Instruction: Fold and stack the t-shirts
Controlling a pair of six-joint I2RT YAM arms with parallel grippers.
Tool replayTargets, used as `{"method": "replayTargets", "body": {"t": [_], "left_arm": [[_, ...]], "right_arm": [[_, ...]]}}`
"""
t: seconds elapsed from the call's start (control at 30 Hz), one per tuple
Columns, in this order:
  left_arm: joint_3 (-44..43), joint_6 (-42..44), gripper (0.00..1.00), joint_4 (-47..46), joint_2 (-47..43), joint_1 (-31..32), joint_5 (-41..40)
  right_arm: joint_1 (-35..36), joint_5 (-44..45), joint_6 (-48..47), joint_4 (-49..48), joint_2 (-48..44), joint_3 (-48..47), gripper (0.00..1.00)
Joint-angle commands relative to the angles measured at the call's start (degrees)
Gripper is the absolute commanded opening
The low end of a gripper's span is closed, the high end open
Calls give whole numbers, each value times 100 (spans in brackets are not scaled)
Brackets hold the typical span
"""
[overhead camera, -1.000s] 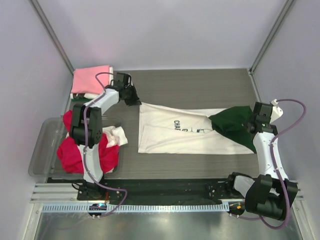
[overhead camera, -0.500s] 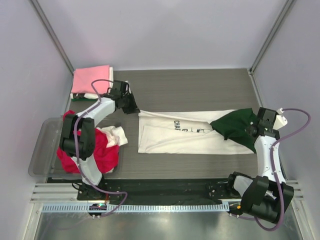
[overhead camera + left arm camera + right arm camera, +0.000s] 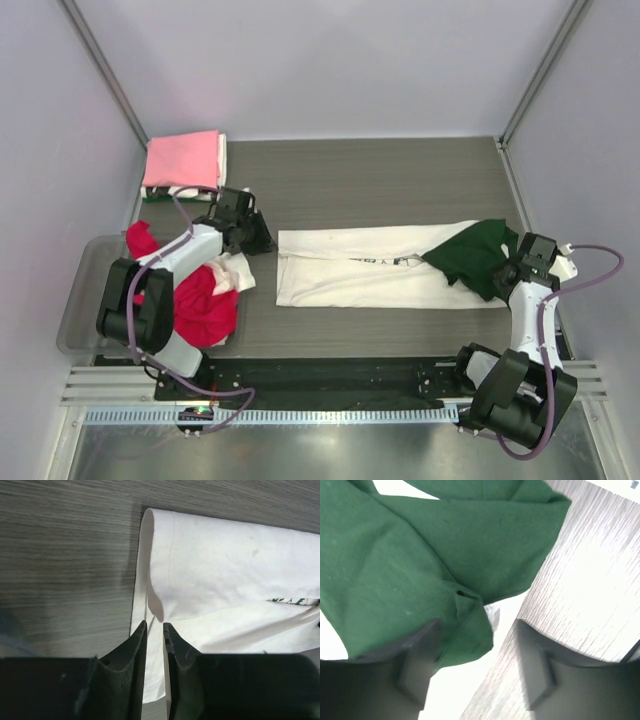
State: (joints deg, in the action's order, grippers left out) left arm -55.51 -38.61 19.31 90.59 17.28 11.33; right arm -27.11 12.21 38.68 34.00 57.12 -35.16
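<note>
The cream-white t-shirt [image 3: 360, 275] lies flat across the table, folded lengthwise so that only a sliver of its black print [image 3: 375, 261] shows. Its dark green sleeve rests on its right end. My left gripper [image 3: 264, 240] is at the white shirt's left edge [image 3: 150, 555]. Its jaws stand a narrow gap apart over the cloth [image 3: 154, 626]. My right gripper [image 3: 508, 272] is at the green sleeve's right side. In the right wrist view it is wide open [image 3: 477, 630], with a green corner [image 3: 470, 635] loose between the fingers.
A folded pale pink t-shirt [image 3: 183, 159] lies at the back left on other folded cloth. The clear plastic bin [image 3: 83, 305] at the left holds a crumpled red-magenta t-shirt [image 3: 205, 305] and a white cloth [image 3: 235, 270]. Grey walls enclose the table.
Both grippers came toward the near side, laying the shirt's far edge over its print. Both were shut on cloth; now the left has parted slightly and the right stands wide.
</note>
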Motion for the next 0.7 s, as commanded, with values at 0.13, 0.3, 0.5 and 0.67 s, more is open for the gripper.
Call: {"method": "replayTargets", "body": {"t": [0.13, 0.3, 0.5, 0.67], "left_arm": [[-276, -200, 23, 81, -691, -5, -351], [-829, 20, 27, 442, -753, 257, -772], [-1831, 389, 30, 784, 291, 864, -747], [-2210, 381, 30, 829, 1179, 1172, -509]], "right_arm": [[-136, 141, 175, 212, -359, -333, 87], [-128, -130, 219, 362, -430, -703, 86], [206, -1140, 482, -295, -527, -572, 77], [821, -1528, 421, -674, 700, -484, 67]]}}
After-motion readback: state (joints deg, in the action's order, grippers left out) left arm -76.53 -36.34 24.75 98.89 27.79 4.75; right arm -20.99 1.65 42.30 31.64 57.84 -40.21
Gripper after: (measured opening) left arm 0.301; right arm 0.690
